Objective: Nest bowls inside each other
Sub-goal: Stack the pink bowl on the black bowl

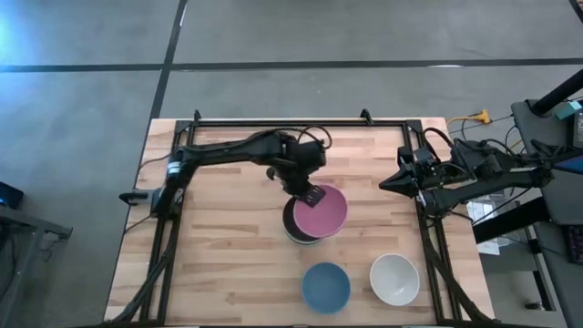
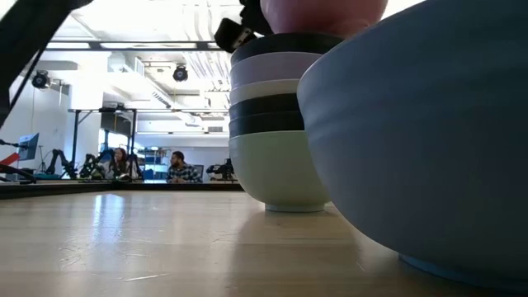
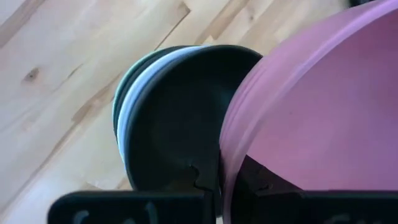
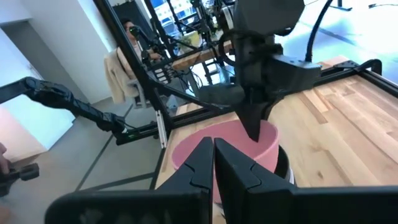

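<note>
My left gripper [image 1: 308, 193] reaches over the table's middle and is shut on a pink bowl [image 1: 321, 210]. That bowl is offset toward the table's right over a stack of nested bowls [image 1: 297, 230]. In the low view the stack [image 2: 280, 124] shows a mint green bowl at the bottom, with black and pale bowls above it. A blue bowl [image 1: 325, 286] and a white bowl [image 1: 394, 278] stand upright near the near edge. My right gripper [image 1: 383, 185] is shut and waits at the table's right edge. My left gripper [image 3: 219, 171] pinches the pink bowl's rim [image 3: 225, 155] on the side toward the table's far left. One finger [image 3: 255, 175] is inside the bowl and one [image 3: 199, 177] outside. The fingers come from above, slanting down. The bowl hangs tilted over the stack's black top bowl [image 3: 180, 118]; whether they touch I cannot tell.
The wooden table [image 1: 219, 255] has a black frame rail along its far and side edges. Bare wood lies left of the stack. In the low view the blue bowl [image 2: 429, 140] fills the right foreground. People sit in the room far behind the table.
</note>
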